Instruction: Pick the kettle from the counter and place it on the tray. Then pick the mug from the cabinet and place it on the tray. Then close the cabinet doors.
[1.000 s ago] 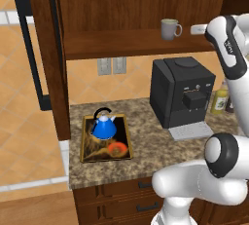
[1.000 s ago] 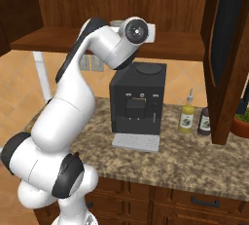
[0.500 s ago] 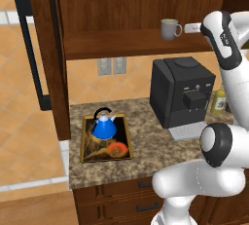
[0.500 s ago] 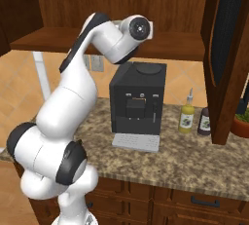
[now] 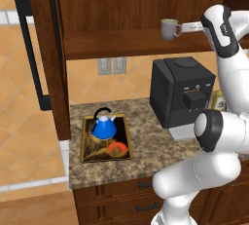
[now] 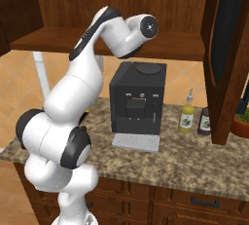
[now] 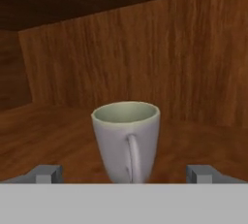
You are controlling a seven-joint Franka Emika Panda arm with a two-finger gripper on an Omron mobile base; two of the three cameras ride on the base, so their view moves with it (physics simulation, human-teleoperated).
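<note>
Now the jaws stand wide apart (nothing gripped), level with the mug (image 7: 127,139) on the cabinet (image 5: 121,44) shelf.

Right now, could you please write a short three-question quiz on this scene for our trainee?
1. True or false: the kettle already stands on the tray.
2. Where is the mug? A) on the counter B) on the cabinet shelf C) on the tray
3. Fill in: the gripper is ____, its fingers still short of the mug, not yet closed.

Key: 1 true; 2 B; 3 open.
</note>
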